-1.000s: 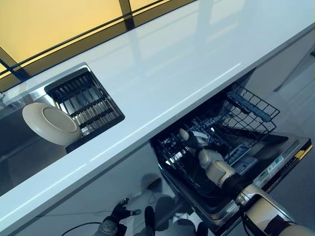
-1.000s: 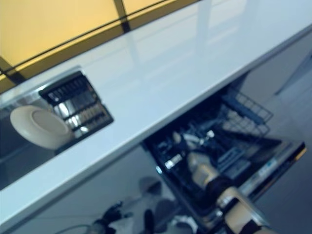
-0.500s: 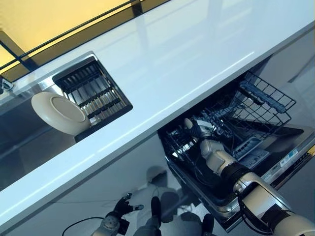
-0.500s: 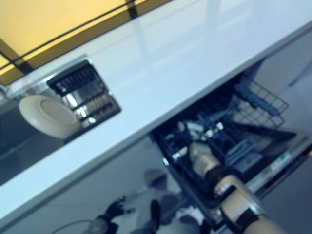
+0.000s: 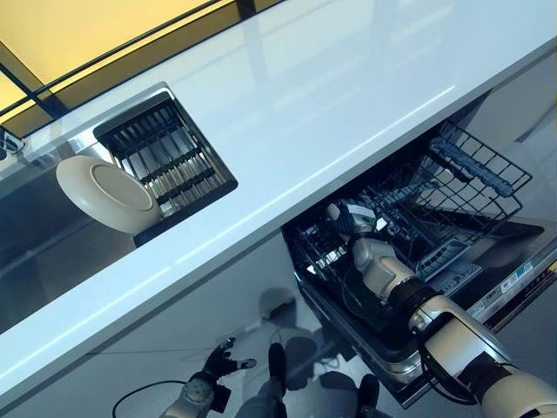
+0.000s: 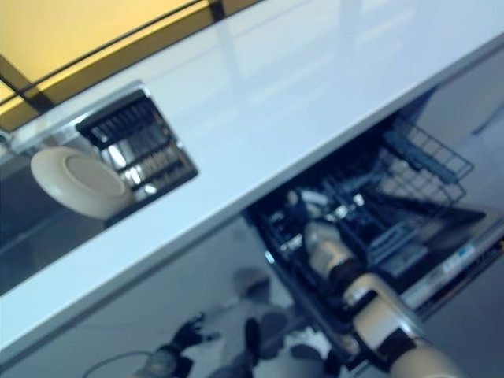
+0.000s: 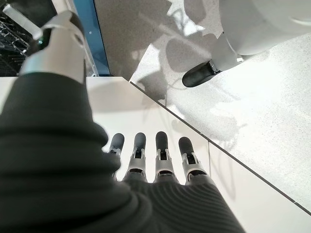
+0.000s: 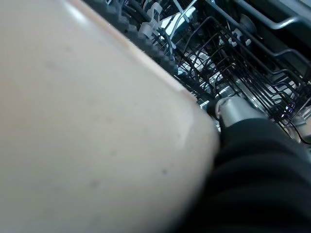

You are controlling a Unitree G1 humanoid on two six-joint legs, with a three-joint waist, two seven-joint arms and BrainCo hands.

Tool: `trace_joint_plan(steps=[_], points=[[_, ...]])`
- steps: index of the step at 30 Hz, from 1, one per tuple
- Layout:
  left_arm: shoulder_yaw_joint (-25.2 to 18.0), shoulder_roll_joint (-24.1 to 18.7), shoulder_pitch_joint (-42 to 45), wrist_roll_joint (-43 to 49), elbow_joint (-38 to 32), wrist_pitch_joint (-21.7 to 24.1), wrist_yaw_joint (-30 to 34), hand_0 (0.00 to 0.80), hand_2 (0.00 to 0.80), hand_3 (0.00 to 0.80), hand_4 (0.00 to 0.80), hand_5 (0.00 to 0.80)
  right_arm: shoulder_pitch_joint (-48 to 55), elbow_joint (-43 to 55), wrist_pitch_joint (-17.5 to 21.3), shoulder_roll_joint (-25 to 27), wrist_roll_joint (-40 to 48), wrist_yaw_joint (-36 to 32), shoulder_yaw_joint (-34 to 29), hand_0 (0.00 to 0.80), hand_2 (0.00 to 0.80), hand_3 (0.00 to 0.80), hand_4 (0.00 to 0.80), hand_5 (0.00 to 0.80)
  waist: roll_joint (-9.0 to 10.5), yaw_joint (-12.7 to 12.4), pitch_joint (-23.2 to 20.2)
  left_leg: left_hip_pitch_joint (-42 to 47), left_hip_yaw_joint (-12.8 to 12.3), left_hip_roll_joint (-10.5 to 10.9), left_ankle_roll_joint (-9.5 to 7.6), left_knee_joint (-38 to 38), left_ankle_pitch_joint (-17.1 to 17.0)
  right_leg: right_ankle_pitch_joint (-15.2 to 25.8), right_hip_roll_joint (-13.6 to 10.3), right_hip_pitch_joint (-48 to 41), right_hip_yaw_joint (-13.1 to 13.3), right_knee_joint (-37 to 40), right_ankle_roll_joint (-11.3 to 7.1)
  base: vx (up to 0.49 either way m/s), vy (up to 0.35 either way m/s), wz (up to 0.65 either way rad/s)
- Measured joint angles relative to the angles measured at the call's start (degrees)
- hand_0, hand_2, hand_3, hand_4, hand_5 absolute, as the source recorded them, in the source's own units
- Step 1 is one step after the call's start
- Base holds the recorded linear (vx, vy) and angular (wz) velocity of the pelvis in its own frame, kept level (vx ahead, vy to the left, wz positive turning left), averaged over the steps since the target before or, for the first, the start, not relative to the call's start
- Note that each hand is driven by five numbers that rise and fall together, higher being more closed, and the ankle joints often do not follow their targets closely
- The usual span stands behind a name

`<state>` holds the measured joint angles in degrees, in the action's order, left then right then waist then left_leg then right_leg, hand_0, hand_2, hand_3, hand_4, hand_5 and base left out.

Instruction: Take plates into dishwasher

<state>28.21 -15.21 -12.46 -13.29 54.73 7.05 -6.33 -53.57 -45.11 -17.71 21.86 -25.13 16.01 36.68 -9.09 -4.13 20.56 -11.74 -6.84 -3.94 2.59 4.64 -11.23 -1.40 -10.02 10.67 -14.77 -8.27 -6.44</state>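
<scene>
A cream plate [image 8: 92,126] fills most of the right wrist view, pressed close against the robot's right hand [image 5: 376,261], which reaches into the pulled-out lower rack [image 5: 452,196] of an open dishwasher [image 5: 487,287] under the long white counter [image 5: 331,104]. In that wrist view the plate's rim sits among the rack's black wire tines [image 8: 228,53], with a silver digit beside the dark ribbed cover lying against the plate's edge; the rest of the fingers are hidden behind the plate, so whether the hand is clasping the plate or merely resting against it cannot be told. From the head views the right hand appears at the rack's near-left corner, just below the counter's front edge, and the plate itself is hard to make out there among the wires. A second cream plate [image 5: 104,192] stands tilted on its edge in the stainless sink [image 5: 35,252] at the counter's left end, leaning against the black slatted drying rack [image 5: 165,161] set into the sink's right side. The dishwasher's door [image 5: 513,279] lies folded down beyond the rack, well apart from the sink. The left hand [image 7: 155,162] hangs low by the floor [image 7: 262,97], well below the counter and away from both plates, its fingers straight and relaxed with nothing in them, above pale speckled tiles.
</scene>
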Motion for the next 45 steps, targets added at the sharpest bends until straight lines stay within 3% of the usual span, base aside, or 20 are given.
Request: trace_joint_plan(steps=[18, 19, 20, 22, 45], points=[[0.1, 0.0, 0.0, 0.0, 0.0, 0.0, -0.3, 0.000, 0.000, 0.000, 0.000, 0.000, -0.4, -1.1, 0.1, -0.5, 0.0, 0.0, 0.0, 0.800, 0.800, 0.800, 0.800, 0.800, 0.99, 0.0, 0.2, -0.1, 0.2, 0.0, -0.09, 0.0, -0.1, 0.0, 0.1, -0.1, -0.2, 0.0, 0.00, 0.000, 0.000, 0.00], [0.1, 0.0, -0.1, 0.0, 0.0, 0.0, -0.3, 0.000, 0.000, 0.000, 0.000, 0.000, -0.4, -1.2, 0.1, -0.5, 0.0, 0.0, 0.0, 0.587, 0.587, 0.587, 0.587, 0.587, 1.03, 0.0, 0.2, -0.1, 0.3, 0.0, -0.12, 0.0, -0.1, 0.0, 0.1, -0.1, -0.2, 0.0, 0.00, 0.000, 0.000, 0.00], [0.1, 0.0, -0.1, 0.0, 0.0, 0.0, -0.3, 0.000, 0.000, 0.000, 0.000, 0.000, -0.3, -1.4, 0.1, -0.6, 0.0, 0.0, 0.0, 0.276, 0.276, 0.276, 0.276, 0.276, 1.04, 0.0, 0.2, -0.1, 0.3, 0.0, -0.14, 0.0, -0.1, 0.0, 0.1, -0.1, -0.2, 0.0, 0.00, 0.000, 0.000, 0.00], [0.1, 0.0, -0.1, 0.0, 0.0, 0.0, -0.3, 0.000, 0.000, 0.000, 0.000, 0.000, -0.3, -1.9, 0.1, -0.6, 0.0, 0.1, -0.1, 0.000, 0.000, 0.000, 0.000, 0.000, 1.05, 0.0, 0.2, -0.1, 0.4, 0.0, -0.16, 0.0, -0.2, 0.0, 0.2, -0.2, -0.3, 0.0, 0.01, 0.000, 0.000, 0.00], [0.1, -0.1, -1.3, 0.0, 0.1, 0.0, -0.3, 0.000, 0.000, 0.000, 0.000, 0.000, -0.5, -4.3, 1.0, -0.6, 0.0, 1.5, -0.4, 0.000, 0.000, 0.000, 0.000, 0.000, 1.34, 0.1, 0.1, 0.0, 0.7, -0.2, -0.20, -0.1, -0.6, -0.1, 0.3, -0.5, -0.6, -0.7, 0.11, 0.000, 0.000, 0.00]])
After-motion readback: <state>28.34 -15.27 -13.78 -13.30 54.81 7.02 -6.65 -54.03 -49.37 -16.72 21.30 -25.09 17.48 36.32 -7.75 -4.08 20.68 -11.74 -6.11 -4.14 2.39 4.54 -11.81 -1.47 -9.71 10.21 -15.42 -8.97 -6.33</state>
